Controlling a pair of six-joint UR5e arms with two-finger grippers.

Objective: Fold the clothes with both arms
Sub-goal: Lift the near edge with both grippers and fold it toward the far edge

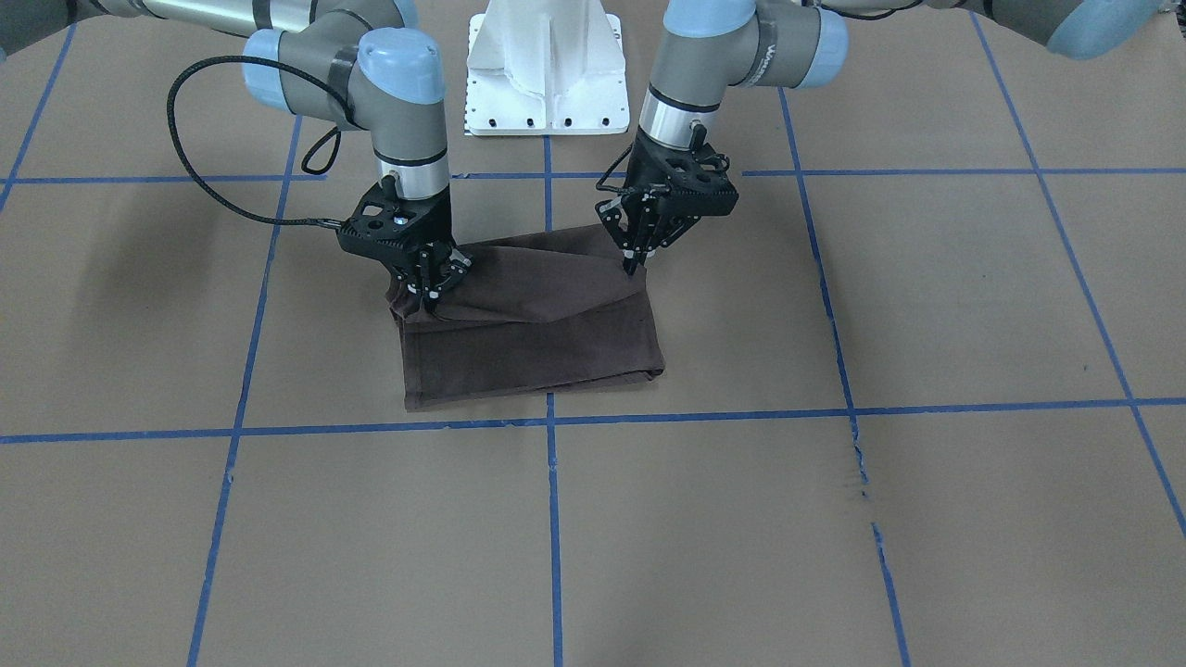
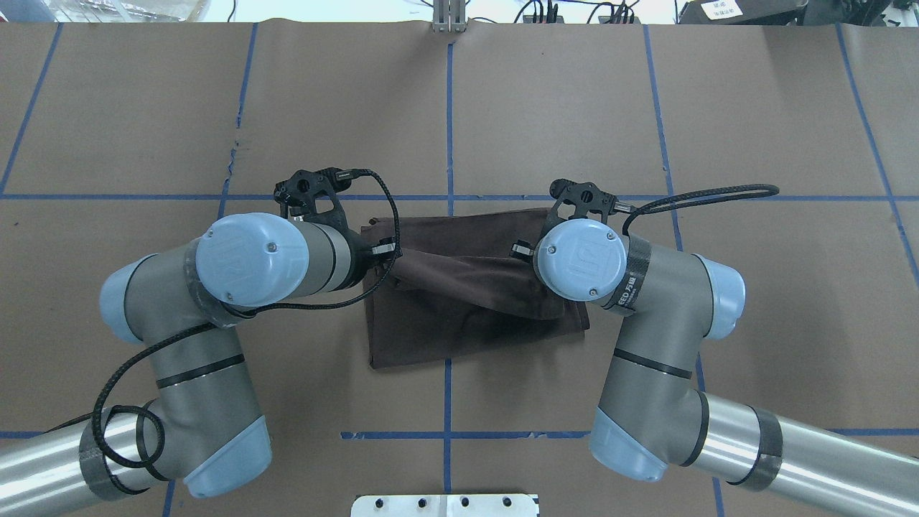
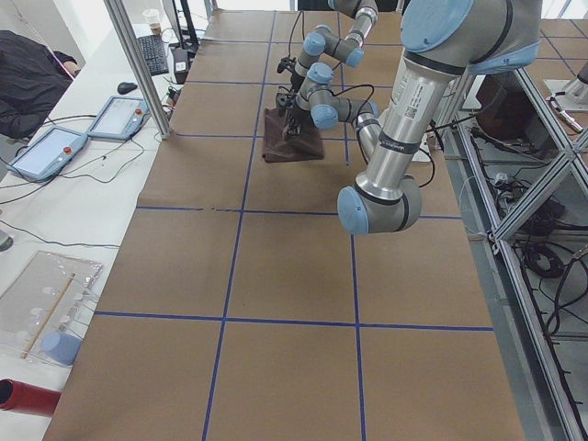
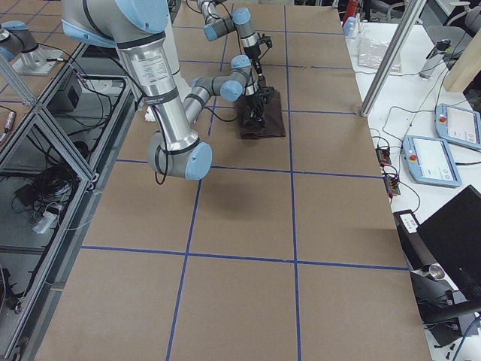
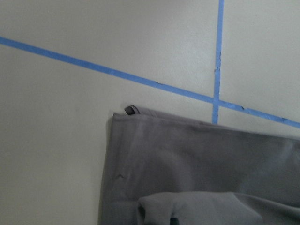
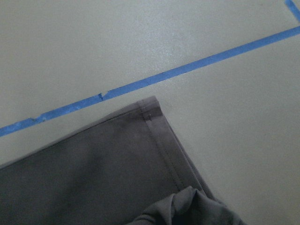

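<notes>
The dark brown T-shirt [image 1: 537, 343] lies folded into a rough rectangle at the middle of the brown table; it also shows from above [image 2: 459, 323]. My left gripper [image 1: 634, 264] is shut on the shirt's near-robot edge at one end. My right gripper [image 1: 432, 295] is shut on the same edge at the other end. Between them the top layer hangs raised in a sagging fold. In the overhead view both wrists hide the fingers. The wrist views show only shirt corners [image 5: 197, 164] [image 6: 93, 173] with bunched cloth at the bottom edge.
The white pedestal base [image 1: 547, 74] stands behind the shirt. Blue tape lines [image 1: 551, 421] cross the table under and around it. A black cable [image 1: 199, 139] loops off the right wrist. Tablets [image 3: 46, 152] and black equipment are beyond the far edge.
</notes>
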